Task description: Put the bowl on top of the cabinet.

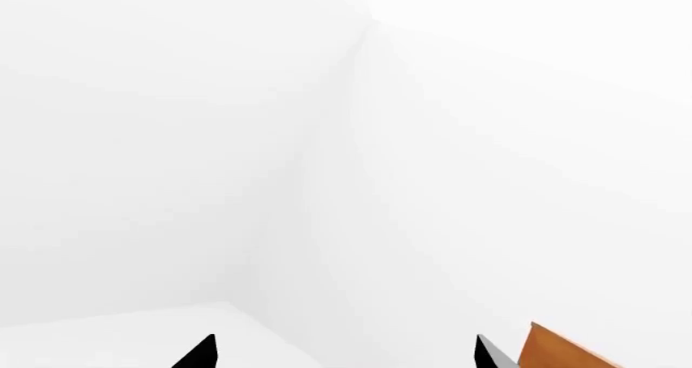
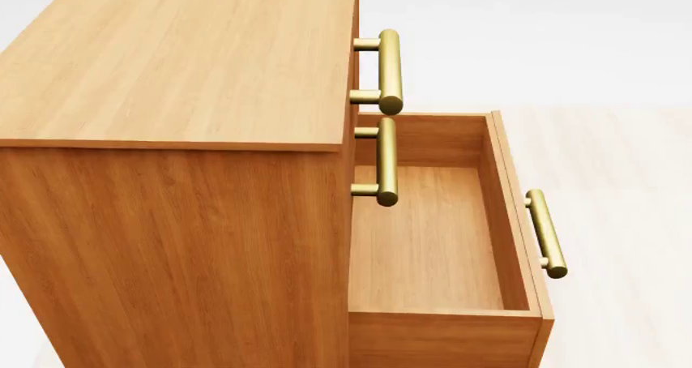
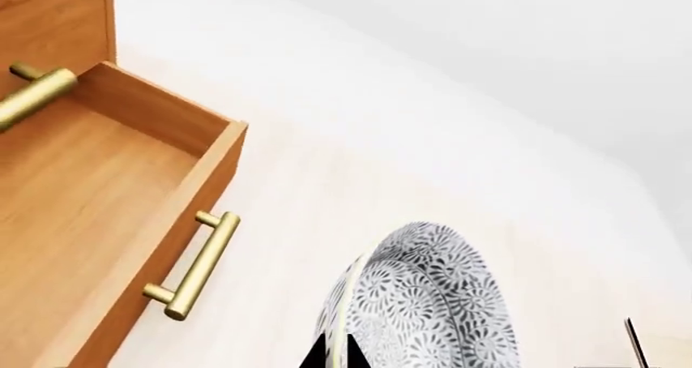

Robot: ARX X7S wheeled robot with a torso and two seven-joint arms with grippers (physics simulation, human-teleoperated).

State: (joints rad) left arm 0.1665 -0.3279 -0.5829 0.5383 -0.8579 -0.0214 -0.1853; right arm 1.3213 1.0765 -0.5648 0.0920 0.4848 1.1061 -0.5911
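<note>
The orange-brown cabinet (image 2: 184, 60) fills the head view, its flat top bare and its lowest drawer (image 2: 433, 246) pulled out and holding nothing. The bowl (image 3: 433, 303), white with a dark leaf pattern, appears only in the right wrist view, tipped on edge. My right gripper (image 3: 333, 357) is shut on the bowl's pale rim, one black fingertip on each side of it. The bowl hangs over the pale floor beside the open drawer (image 3: 87, 190). My left gripper (image 1: 343, 353) is open with nothing between its fingertips, and a corner of the cabinet (image 1: 552, 352) lies just beside it. Neither gripper shows in the head view.
Brass bar handles (image 2: 387, 70) stick out from the shut drawers above the open one. The open drawer's own handle (image 3: 194, 267) is well clear of the bowl. White walls meet in a corner (image 1: 324, 141) ahead of the left gripper. Pale floor (image 2: 627, 181) lies to the right of the cabinet.
</note>
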